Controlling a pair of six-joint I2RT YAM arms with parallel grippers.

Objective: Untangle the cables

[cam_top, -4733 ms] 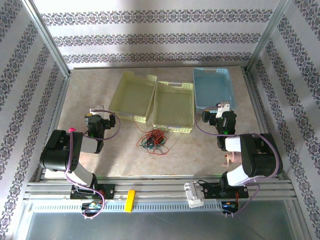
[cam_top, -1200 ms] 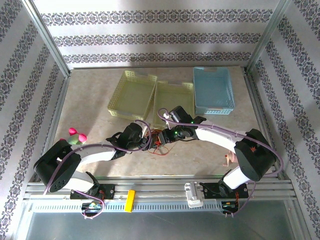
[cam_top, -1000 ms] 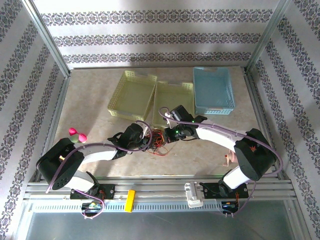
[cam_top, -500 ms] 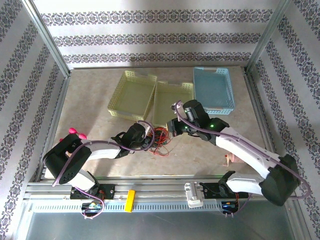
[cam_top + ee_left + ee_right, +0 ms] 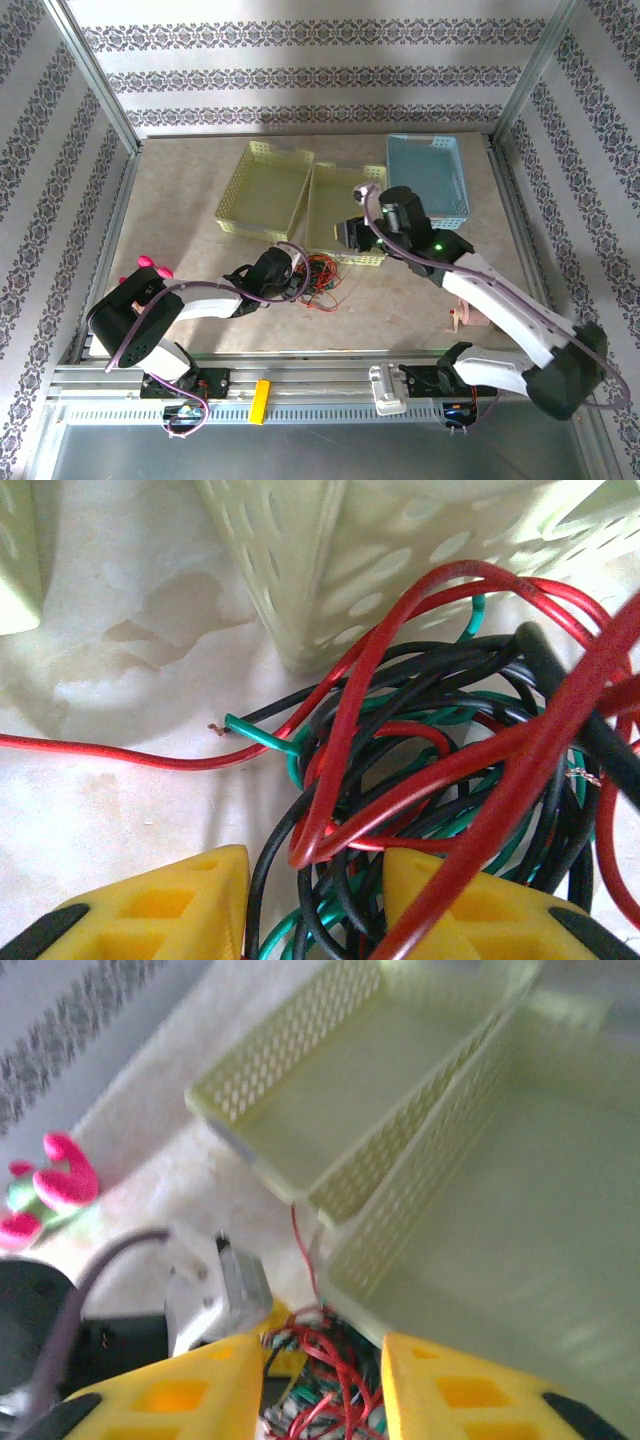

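Note:
The red, green and black cables lie as one tangle (image 5: 320, 279) on the table in front of the middle yellow basket (image 5: 347, 205). In the left wrist view the red cable (image 5: 350, 730) loops over the green cable (image 5: 262, 733) and the black cable (image 5: 263, 870). My left gripper (image 5: 293, 283) is low at the tangle's left side, open, with strands of all three lying between its yellow fingers (image 5: 150, 910). My right gripper (image 5: 352, 232) hangs open and empty above that basket's near wall; the tangle (image 5: 330, 1380) shows far below, between its fingers.
A second yellow basket (image 5: 265, 190) sits at the back left and a blue basket (image 5: 427, 180) at the back right. A pink and green toy (image 5: 148, 265) rests by the left arm. The basket corner (image 5: 300, 600) stands right behind the tangle.
My right gripper has lifted off the tangle and drawn back to the right, over the middle basket. The left gripper stays at the tangle, which has barely shifted.

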